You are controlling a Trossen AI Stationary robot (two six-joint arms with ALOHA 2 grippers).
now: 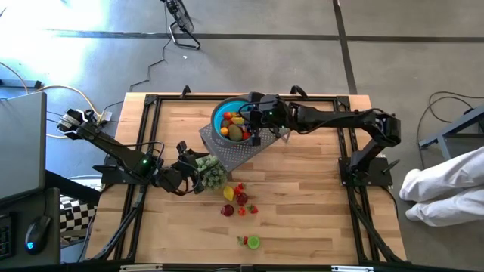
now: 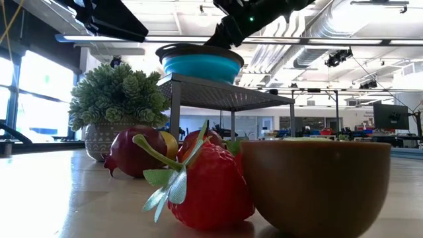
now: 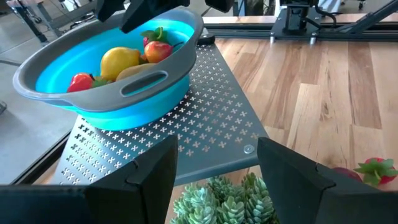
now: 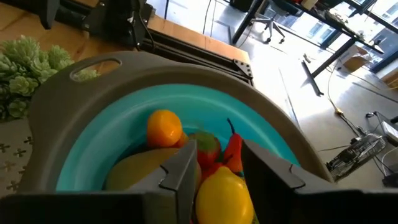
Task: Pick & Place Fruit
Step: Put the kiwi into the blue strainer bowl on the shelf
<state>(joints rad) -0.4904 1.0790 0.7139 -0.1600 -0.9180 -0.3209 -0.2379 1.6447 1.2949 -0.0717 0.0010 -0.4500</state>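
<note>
My right claw (image 1: pixel 253 127) hung over the blue bowl (image 1: pixel 229 121) on the perforated grey stand (image 1: pixel 246 153) at the far middle of the surface (image 1: pixel 318 196). Its fingers stood a little apart with nothing between them. Fruit in the bowl (image 4: pixel 163 127): orange, yellow, red and green pieces, heaped toward the middle. My left claw (image 1: pixel 190 175) waited, open and empty, at the near left beside the small potted plant (image 1: pixel 211 171). Loose fruit (image 1: pixel 240 199) lay on the surface near the middle, with a small brown bowl, lime-green inside (image 1: pixel 252 242), nearer the front edge. The brown bowl (image 2: pixel 314 182) sat close to the low camera. Risk: lifting out carelessly could catch the bowl's rim and slide it off the stand.
</note>
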